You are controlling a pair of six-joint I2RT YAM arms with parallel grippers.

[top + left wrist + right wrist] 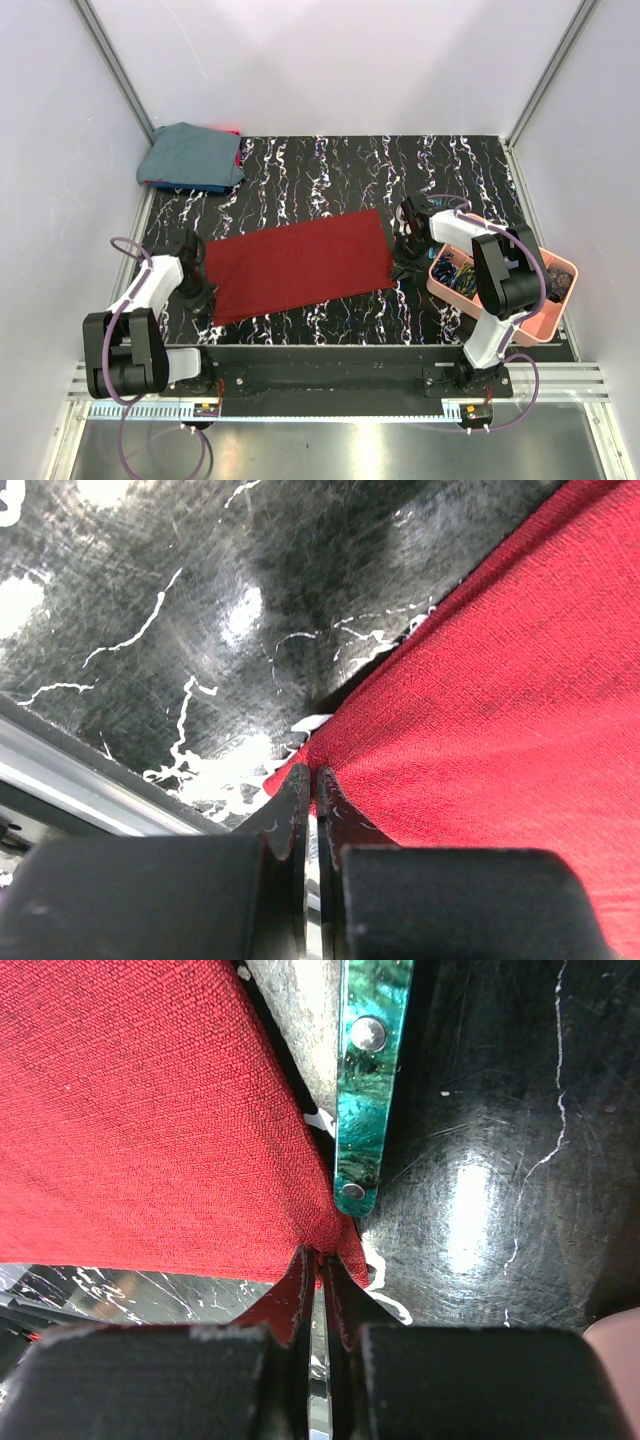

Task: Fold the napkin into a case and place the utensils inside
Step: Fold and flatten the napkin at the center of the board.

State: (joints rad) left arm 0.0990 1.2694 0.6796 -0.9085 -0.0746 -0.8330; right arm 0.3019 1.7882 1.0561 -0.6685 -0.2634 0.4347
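Grippers, two: left gripper pinches one near corner of the single red napkin, right gripper the other. It lies flat on the table, one teal-handled utensil just beside its right corner.

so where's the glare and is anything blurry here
left wrist: white glare blotches on the glossy table, left hand soft and dark up close; right wrist: one bright hotspot right of the teal handle, napkin weave sharp; top external: even light, faint shadows

White walls, blk marble tabletop
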